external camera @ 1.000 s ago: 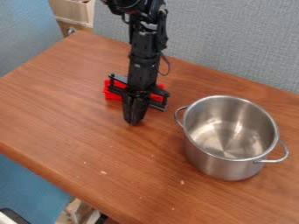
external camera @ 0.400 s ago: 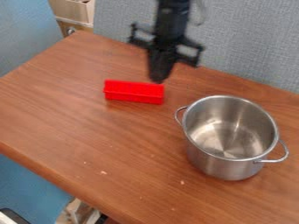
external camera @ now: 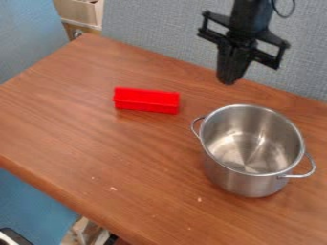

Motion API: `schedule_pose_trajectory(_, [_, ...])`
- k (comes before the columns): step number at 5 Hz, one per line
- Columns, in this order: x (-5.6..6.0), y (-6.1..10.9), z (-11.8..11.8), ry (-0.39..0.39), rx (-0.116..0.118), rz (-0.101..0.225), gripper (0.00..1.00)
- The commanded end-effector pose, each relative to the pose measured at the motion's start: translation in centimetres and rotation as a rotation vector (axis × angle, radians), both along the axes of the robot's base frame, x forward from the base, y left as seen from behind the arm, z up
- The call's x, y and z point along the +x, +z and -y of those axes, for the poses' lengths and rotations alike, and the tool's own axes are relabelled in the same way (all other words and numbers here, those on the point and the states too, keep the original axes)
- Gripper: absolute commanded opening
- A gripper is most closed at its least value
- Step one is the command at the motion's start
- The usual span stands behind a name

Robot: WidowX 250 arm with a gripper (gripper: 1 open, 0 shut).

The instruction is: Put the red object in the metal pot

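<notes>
The red object (external camera: 145, 100) is a bright red rectangular block lying flat on the wooden table (external camera: 76, 124), left of centre. The metal pot (external camera: 253, 149) stands upright at the right, shiny and empty inside, with small loop handles at its rim. My gripper (external camera: 232, 75) hangs in the air above and just behind the pot's far-left rim, pointing down. Its fingers are shut and hold nothing. The red block lies well to the gripper's left, apart from it.
The table's front edge runs diagonally along the lower left, with blue floor beyond. A blue wall stands behind the table. A pale box-like object (external camera: 79, 13) sits at the top left past the table's far corner.
The gripper rose from over the red block and travelled right, ending above the pot's far rim. The block stayed flat on the table where it was. The pot has not moved.
</notes>
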State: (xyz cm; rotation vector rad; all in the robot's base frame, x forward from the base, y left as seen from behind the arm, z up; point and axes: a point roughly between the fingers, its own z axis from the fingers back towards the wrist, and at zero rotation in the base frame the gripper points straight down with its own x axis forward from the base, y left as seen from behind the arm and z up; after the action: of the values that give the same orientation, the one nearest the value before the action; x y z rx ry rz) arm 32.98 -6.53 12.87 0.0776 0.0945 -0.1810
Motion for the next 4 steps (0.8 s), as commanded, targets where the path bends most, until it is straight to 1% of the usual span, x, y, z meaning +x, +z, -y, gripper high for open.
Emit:
schedule_pose_trajectory(1, [0.6,1.4,1.3,-0.082,-0.032,0.054,1.00])
schedule_pose_trajectory(2, [0.4,0.6,1.6,-0.134,-0.041,0.040,1.00])
schedule_pose_trajectory(3, [-0.1,-0.3,-0.3,-0.131,-0.043,0.016,1.00])
schedule_pose_trajectory(4, [-0.3,-0.9,-3.0,-0.153,-0.046,0.008,1.00])
